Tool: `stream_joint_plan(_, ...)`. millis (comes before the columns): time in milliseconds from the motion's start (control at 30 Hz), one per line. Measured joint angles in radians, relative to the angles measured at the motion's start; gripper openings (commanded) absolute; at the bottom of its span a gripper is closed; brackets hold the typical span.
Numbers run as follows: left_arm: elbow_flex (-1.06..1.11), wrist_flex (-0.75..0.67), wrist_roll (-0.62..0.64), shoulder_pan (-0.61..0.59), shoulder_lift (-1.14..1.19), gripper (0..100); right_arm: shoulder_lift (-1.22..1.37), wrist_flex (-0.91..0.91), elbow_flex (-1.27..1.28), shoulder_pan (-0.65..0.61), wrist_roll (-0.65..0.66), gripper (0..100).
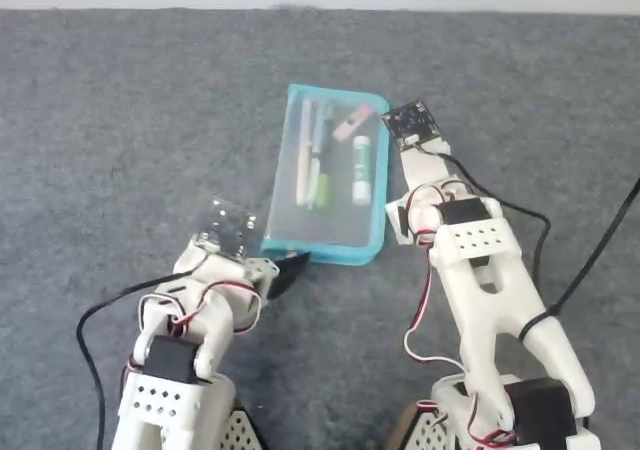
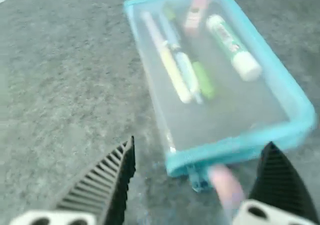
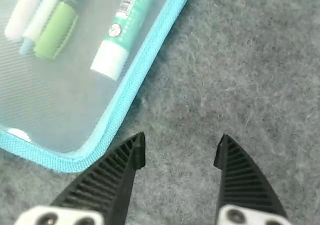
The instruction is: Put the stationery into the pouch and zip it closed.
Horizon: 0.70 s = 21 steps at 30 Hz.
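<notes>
The translucent pouch (image 1: 328, 180) with a teal border lies flat mid-table. Inside it are a glue stick (image 1: 361, 170), a green highlighter (image 1: 320, 188), pens (image 1: 305, 160) and a pink eraser (image 1: 350, 123). In the left wrist view my left gripper (image 2: 200, 170) is open, its fingers (image 2: 107, 177) straddling the near corner of the pouch (image 2: 225, 115). The blue zip pull (image 2: 200, 181) with a pinkish tab (image 2: 226, 191) sits there. My right gripper (image 3: 180, 150) is open over bare carpet just off the long teal edge of the pouch (image 3: 60, 95), beside the glue stick (image 3: 127, 30).
Grey carpet-like cloth (image 1: 130, 120) covers the whole table, with room to the left, right and behind the pouch. Black cables (image 1: 590, 260) trail beside the right arm (image 1: 470, 240) and the left arm (image 1: 190, 350). A pale wall edge runs along the far side.
</notes>
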Motion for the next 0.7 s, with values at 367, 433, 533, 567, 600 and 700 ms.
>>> stream_joint_plan(367, 0.029, 0.020, 0.089, -0.138, -0.301, 38, -0.107, -0.078, 0.124, 0.000, -0.003, 1.7)
stream_joint_plan(433, 0.031, 0.021, 0.089, -0.137, -0.301, 38, -0.161, -0.140, 0.189, 0.000, -0.006, 2.1)
stream_joint_plan(533, 0.031, 0.021, 0.089, -0.141, -0.301, 38, -0.236, -0.219, 0.269, 0.000, -0.006, 2.0)
stream_joint_plan(567, 0.040, 0.021, 0.089, -0.144, -0.301, 38, -0.259, -0.239, 0.292, 0.000, -0.006, 2.0)
stream_joint_plan(600, 0.049, 0.009, 0.089, -0.147, -0.301, 38, -0.278, -0.256, 0.308, 0.002, -0.006, 2.0)
stream_joint_plan(700, 0.100, -0.066, 0.089, -0.146, -0.301, 38, -0.322, -0.299, 0.342, 0.000, -0.006, 2.0)
